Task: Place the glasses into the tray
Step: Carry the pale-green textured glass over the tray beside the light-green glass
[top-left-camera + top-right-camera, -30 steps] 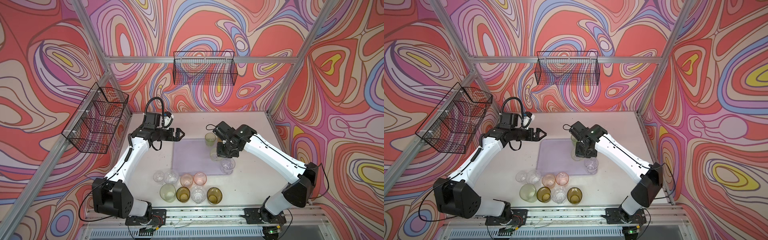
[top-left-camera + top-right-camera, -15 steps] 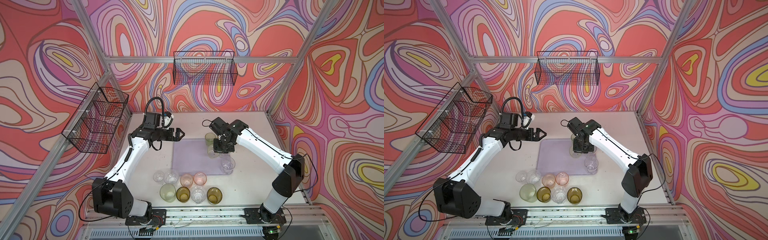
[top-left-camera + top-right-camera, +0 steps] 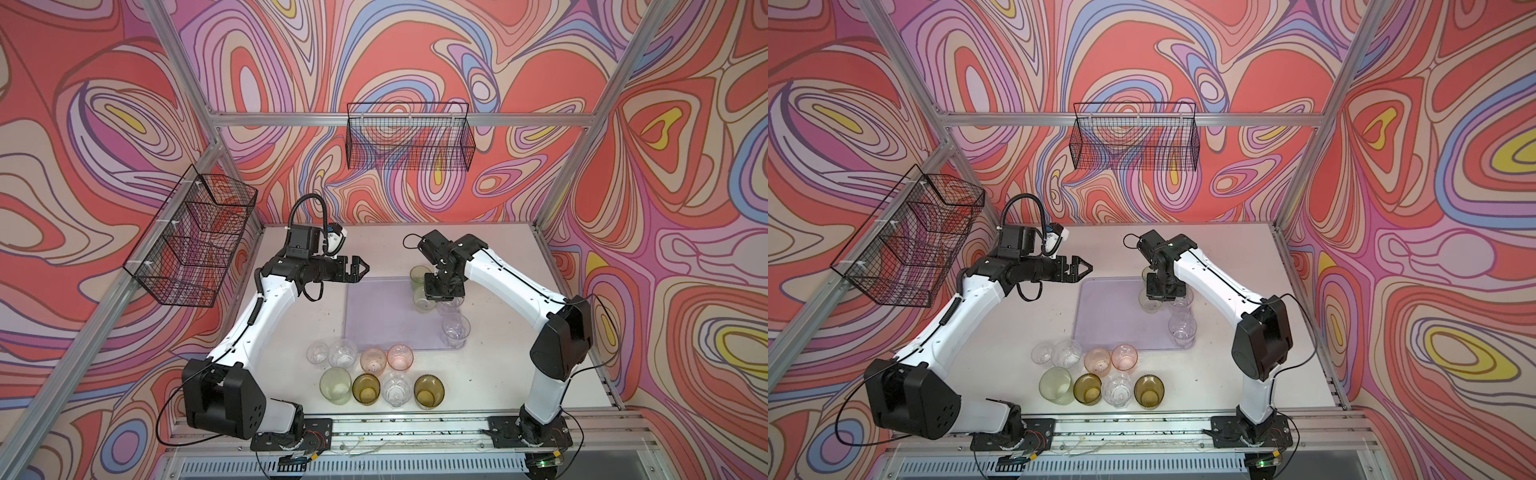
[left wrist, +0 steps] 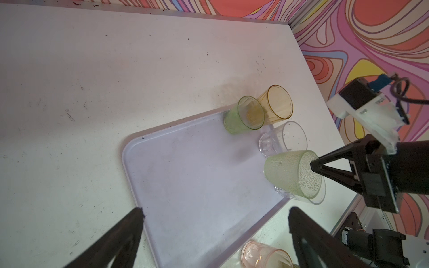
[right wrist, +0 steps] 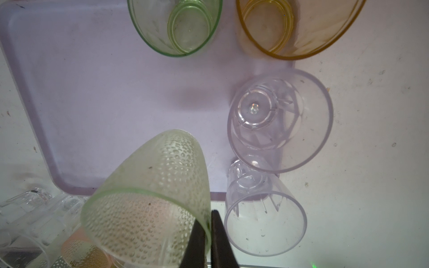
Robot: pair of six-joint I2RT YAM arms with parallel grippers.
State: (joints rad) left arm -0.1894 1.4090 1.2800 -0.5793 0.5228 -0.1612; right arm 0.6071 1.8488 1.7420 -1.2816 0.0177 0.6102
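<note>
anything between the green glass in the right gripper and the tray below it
Nothing visible does. The dimpled green glass, pinched by its rim in the right gripper, hangs tilted over a bare part of the tray. Two clear glasses stand close beside it, so room on that side looks tight.

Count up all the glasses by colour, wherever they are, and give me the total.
clear glasses: 5
pale green glasses: 3
pink glasses: 2
olive-brown glasses: 2
amber-yellow glass: 1
Total: 13
</note>
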